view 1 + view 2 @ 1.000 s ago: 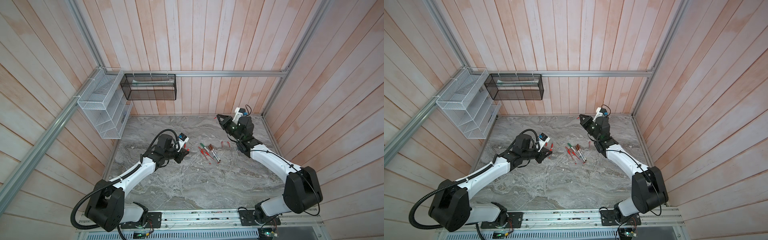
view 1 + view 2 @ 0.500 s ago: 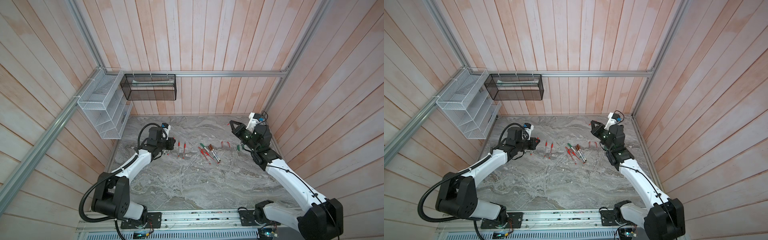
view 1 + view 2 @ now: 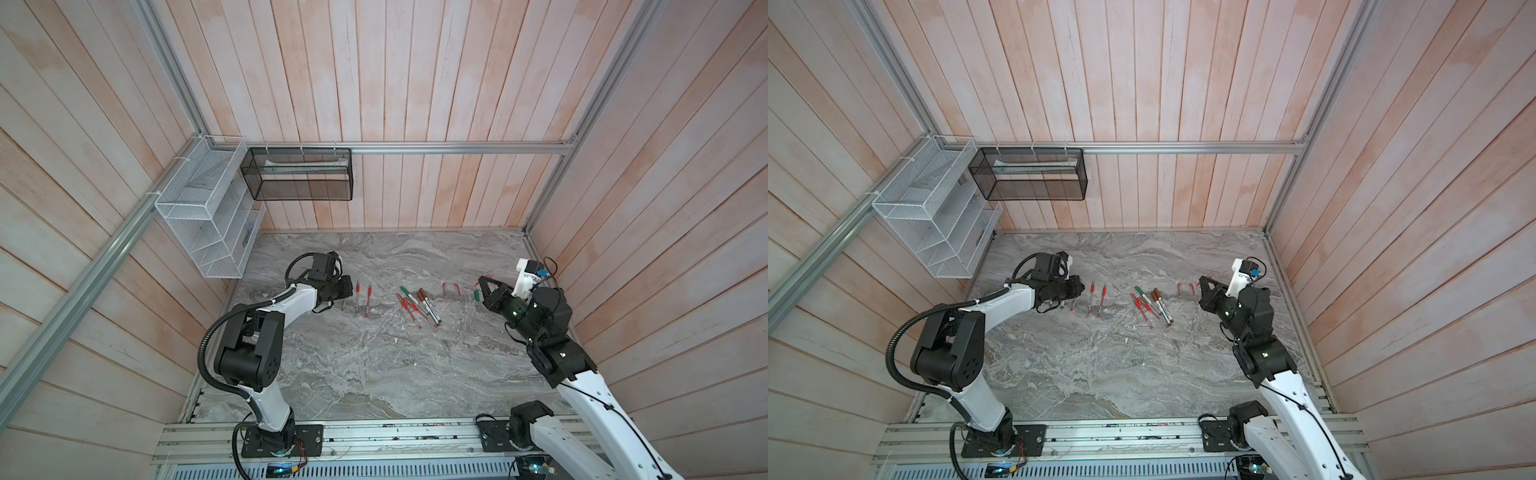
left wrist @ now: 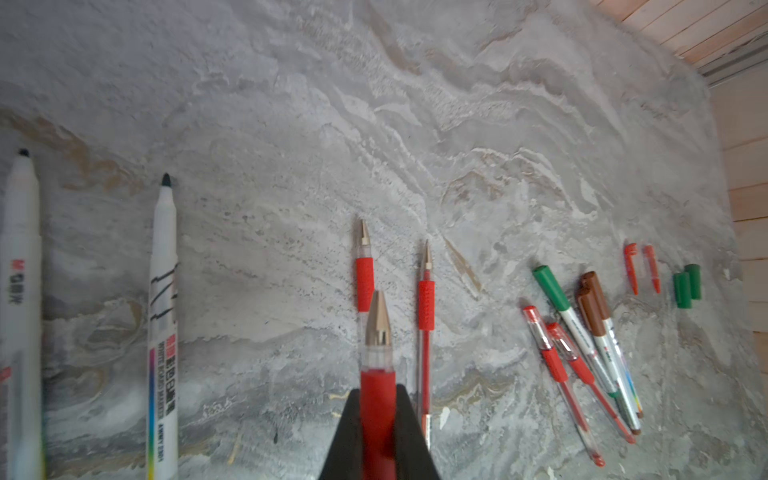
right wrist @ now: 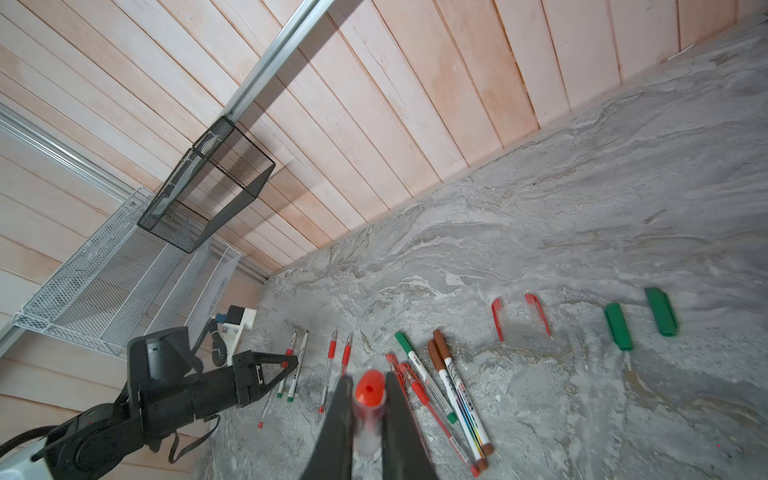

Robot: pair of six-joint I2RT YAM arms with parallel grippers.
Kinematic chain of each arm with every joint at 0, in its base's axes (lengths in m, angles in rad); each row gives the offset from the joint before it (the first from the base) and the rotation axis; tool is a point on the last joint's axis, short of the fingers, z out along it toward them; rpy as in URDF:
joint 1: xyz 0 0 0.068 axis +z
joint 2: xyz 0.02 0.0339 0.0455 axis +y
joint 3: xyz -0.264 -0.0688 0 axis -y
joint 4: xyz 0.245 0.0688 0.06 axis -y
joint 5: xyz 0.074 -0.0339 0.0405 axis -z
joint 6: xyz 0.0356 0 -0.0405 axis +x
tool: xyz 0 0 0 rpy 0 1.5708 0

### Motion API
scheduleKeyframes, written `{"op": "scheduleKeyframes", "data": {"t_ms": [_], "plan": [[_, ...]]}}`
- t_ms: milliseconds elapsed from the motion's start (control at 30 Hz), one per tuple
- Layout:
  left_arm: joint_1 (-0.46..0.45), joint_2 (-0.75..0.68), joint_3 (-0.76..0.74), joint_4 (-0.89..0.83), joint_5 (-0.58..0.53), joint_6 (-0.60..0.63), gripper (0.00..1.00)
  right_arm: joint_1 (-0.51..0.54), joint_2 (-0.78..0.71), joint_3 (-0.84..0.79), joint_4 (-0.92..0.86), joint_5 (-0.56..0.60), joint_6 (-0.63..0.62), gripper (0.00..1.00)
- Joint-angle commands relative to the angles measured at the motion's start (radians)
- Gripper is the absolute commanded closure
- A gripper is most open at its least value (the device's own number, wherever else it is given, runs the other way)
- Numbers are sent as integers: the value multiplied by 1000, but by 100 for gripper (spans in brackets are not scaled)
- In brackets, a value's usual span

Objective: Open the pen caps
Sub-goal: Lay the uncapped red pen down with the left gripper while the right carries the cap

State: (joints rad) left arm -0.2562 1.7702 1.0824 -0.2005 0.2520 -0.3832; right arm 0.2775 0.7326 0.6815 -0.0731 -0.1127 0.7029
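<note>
We see the left gripper [image 4: 377, 395] at the frame's lower middle, black jaws clamped on an uncapped red gel pen with a metal tip [image 4: 377, 328]. Two more uncapped red gel pens [image 4: 364, 270] lie on the grey marbled tabletop [image 4: 291, 124]. Two uncapped white markers [image 4: 164, 291] lie left. At the right are five capped pens [image 4: 591, 313], two slim red plastic caps [image 4: 631, 270] and two stubby green plastic caps [image 4: 683, 291].

Both top views hang high over the near edge, looking down on the whole bench [image 3: 374, 374]. Left wrist camera sits low on the left, staring down past the left pincer [image 4: 377, 391]; right wrist camera looks leftward. All share the pens [image 4: 426, 299].
</note>
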Motion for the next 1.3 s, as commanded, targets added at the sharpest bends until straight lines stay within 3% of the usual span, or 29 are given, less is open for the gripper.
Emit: {"op": "scheduleKeyframes", "data": {"t_ms": [0, 533, 633, 767, 1100, 1267], "plan": [[-7, 30, 40, -20, -33, 1, 100, -14, -42, 1, -65, 18, -28, 100], [-6, 178, 134, -74, -85, 27, 100, -29, -96, 26, -98, 42, -58, 100], [-10, 211, 149, -82, -67, 23, 85, -32, -92, 25, -103, 42, -60, 100], [-10, 227, 157, -89, -74, 30, 79, -34, -96, 32, -107, 36, -63, 100], [-11, 238, 167, -100, -64, 13, 78, -37, -77, 57, -103, 31, -78, 100], [-11, 165, 154, -108, -63, 10, 78, -38, -40, 69, -132, 27, -92, 100]]}}
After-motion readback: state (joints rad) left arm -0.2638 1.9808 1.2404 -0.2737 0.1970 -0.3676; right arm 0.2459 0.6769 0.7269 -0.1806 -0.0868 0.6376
